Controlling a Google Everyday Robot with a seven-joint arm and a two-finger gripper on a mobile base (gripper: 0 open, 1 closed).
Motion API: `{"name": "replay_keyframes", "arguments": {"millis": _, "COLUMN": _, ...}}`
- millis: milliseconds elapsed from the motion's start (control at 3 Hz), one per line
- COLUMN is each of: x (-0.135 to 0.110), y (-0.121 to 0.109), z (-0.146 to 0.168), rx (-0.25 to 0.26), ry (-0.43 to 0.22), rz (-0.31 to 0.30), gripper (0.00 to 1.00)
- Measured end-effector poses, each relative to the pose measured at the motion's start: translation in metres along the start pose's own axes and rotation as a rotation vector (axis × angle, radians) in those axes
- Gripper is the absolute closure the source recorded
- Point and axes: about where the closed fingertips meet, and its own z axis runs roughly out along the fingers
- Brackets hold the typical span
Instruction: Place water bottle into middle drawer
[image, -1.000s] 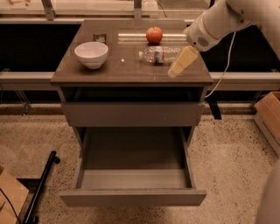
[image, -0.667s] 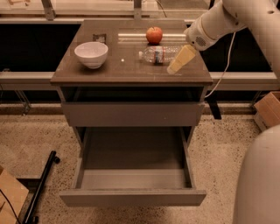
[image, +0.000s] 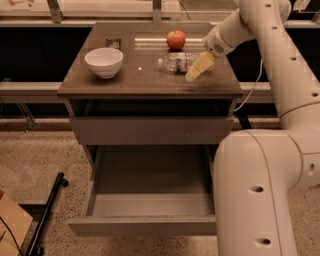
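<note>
— Starting at the table (image: 125, 82), which drawer is found open?
— The middle drawer (image: 142, 226) is pulled out; the upper drawer (image: 150, 130) is shut.
— And the water bottle (image: 177, 62)?
— It is laid sideways near the right edge, between the bowl (image: 104, 61) and the gripper (image: 199, 66), which is placed at its right end, its grip impossible to tell. An apple (image: 176, 39) is set behind.
</note>
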Motion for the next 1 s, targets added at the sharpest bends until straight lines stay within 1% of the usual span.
{"name": "replay_keyframes", "arguments": {"millis": 333, "x": -0.0026, "y": -0.0055, "z": -0.0015, "rx": 0.013, "ry": -0.011, "rz": -0.003, "gripper": 0.0}}
{"name": "replay_keyframes", "arguments": {"millis": 667, "x": -0.0023, "y": -0.0043, "z": 0.0033, "rx": 0.007, "ry": -0.01, "rz": -0.003, "gripper": 0.17}}
{"name": "replay_keyframes", "arguments": {"millis": 1000, "x": -0.0022, "y": -0.0031, "z": 0.0082, "rx": 0.002, "ry": -0.009, "rz": -0.003, "gripper": 0.4}}
